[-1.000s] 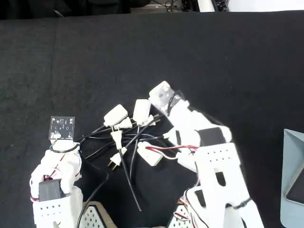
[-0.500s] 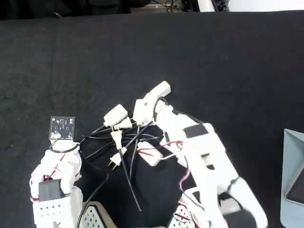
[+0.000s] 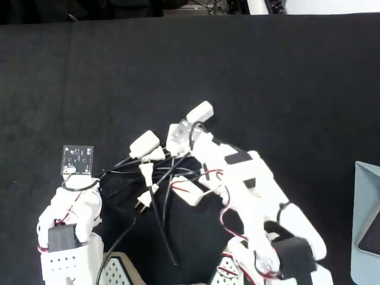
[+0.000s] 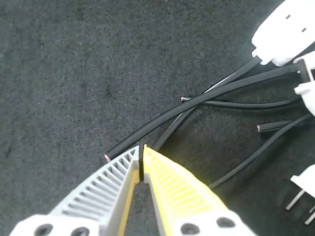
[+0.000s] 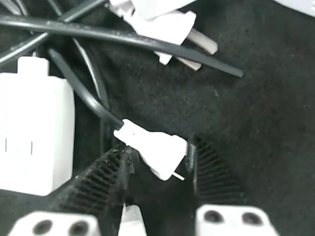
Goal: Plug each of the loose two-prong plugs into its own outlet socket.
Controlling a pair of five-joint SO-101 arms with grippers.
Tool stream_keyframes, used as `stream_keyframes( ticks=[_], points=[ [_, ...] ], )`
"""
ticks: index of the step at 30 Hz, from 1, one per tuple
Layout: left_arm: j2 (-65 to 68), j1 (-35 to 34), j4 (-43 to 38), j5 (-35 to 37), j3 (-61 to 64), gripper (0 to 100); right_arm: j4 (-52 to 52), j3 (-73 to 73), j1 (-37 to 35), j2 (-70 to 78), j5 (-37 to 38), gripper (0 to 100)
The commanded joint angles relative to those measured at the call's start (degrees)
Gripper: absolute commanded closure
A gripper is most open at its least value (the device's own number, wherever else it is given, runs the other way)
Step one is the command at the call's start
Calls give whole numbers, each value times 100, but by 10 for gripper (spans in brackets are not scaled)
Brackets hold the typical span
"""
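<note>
Though with prongs (image 5: 178,176) mostly out of sight, white plug (image 5: 147,144) inside right gripper (image 5: 158,147), wide apart; left gripper (image 4: 141,152) together.

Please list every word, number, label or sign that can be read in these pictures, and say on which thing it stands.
None can be read.
The white outlet socket bears only two short slots, no letters.
The small black board shows pale dots, too small to read.
</note>
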Motion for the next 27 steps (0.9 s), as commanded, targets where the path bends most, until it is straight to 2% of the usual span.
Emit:
stream_keyframes(
  ticks=[1, 5, 10, 17, 19, 23, 27],
  points=[
    [-26, -40, -114, -79, -84, 970, 369, -488, -26, 75, 53, 900],
    [-26, -40, -114, -79, -75, 970, 1213, -1130, -26, 75, 141, 989],
    [-26, -40, -114, -79, -75, 970, 1899, -1727, -26, 84, -105, 987],
    [-26, -40, -114, -79, -75, 970, 2251, -1868, -26, 171, -554, 986],
    [-26, -40, -114, -79, -75, 970, 2251, -1886, 62, 374, -633, 974],
    [-26, -40, -114, -79, -22, 970, 2075, -2062, 378, 980, -633, 874],
    [-26, -40, -114, -79, -22, 970, 1899, -2237, 580, 1235, -607, 868]
  ],
)
